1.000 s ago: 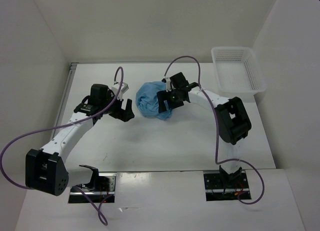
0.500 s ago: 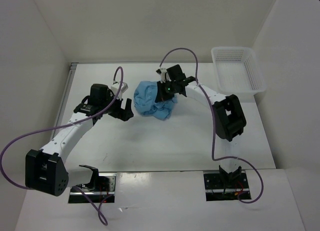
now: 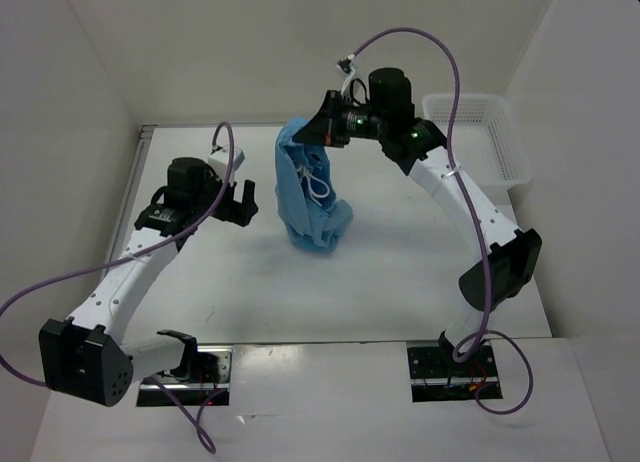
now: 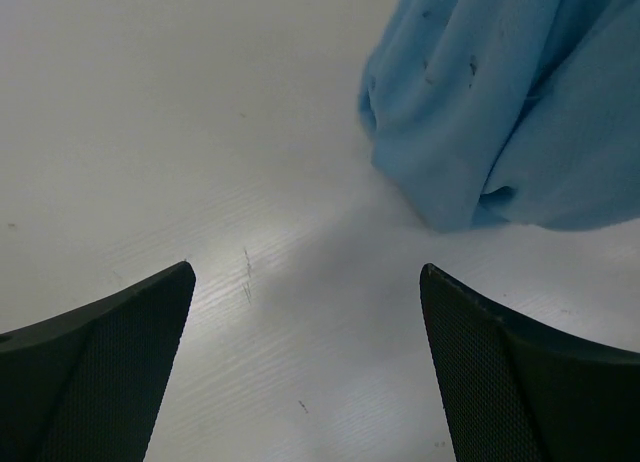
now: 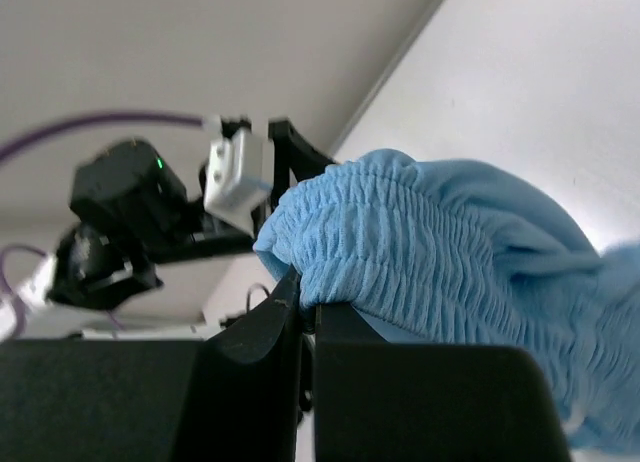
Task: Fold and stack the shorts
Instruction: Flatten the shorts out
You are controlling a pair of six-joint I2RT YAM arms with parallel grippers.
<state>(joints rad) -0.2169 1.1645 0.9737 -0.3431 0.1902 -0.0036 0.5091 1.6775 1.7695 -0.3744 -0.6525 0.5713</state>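
While the right gripper (image 3: 318, 134) is raised above the table (image 3: 400, 272) at far centre, it pinches the shorts (image 3: 310, 197) by the gathered waistband (image 5: 400, 242): jaws pressed together on the fabric, with the elastic edge bunched over the finger tops in the right wrist view. Shorts hang from that grip as a tall crumpled column, with the lower end resting in a heap on the table. The white drawstring (image 3: 318, 187) loops out of the folds about mid-height. Not folded yet. Left gripper (image 3: 237, 197) sits well above the table, just left of the hanging fabric and apart from it, jaws spread wide and holding nothing. The left wrist view shows its fingers (image 4: 120, 352) at the bottom corners with bare table between them. The bottom lobe of the shorts lies ahead and to the right, touching the table. The left arm's wrist shows behind the waistband in the right wrist view. White mesh basket (image 3: 515, 152) stands at the far right corner of the table, well apart from the shorts, its near-left part hidden behind the right arm
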